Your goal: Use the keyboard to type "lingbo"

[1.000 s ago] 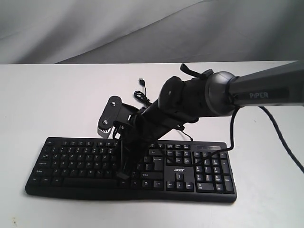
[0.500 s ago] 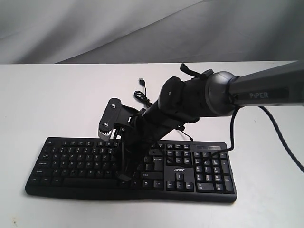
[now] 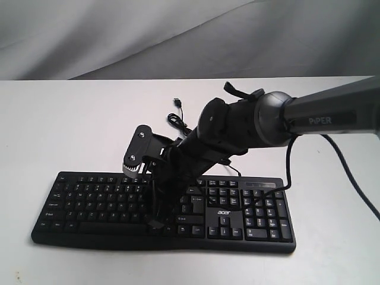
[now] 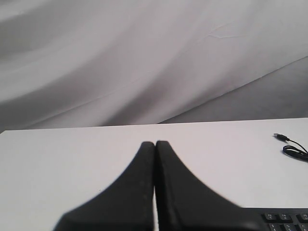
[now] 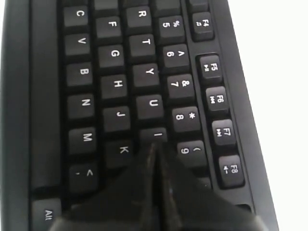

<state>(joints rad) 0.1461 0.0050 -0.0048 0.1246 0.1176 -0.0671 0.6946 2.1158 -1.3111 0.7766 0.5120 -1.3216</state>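
Note:
The black keyboard (image 3: pixel 237 217) lies across the near part of the white table. My right gripper (image 3: pixel 149 184) reaches down over its letter keys from the right. In the right wrist view the right gripper (image 5: pixel 154 147) is shut, its fingers pressed together, with the tips at the near edge of the I key (image 5: pixel 155 134), between K (image 5: pixel 123 149) and 9 (image 5: pixel 186 150). I cannot tell whether the key is pressed down. My left gripper (image 4: pixel 155 144) is shut on nothing and hovers over bare table, with a keyboard corner (image 4: pixel 285 219) beside it. The left arm is out of the exterior view.
The keyboard's thin black USB cable (image 3: pixel 177 114) lies coiled on the table behind the keyboard, its plug pointing away; the cable (image 4: pixel 290 146) also shows in the left wrist view. The right arm (image 3: pixel 320 116) spans the right side above the number pad. Grey cloth hangs behind the table.
The right gripper and its wrist have shifted slightly lower over the letter keys. The keyboard has not moved.

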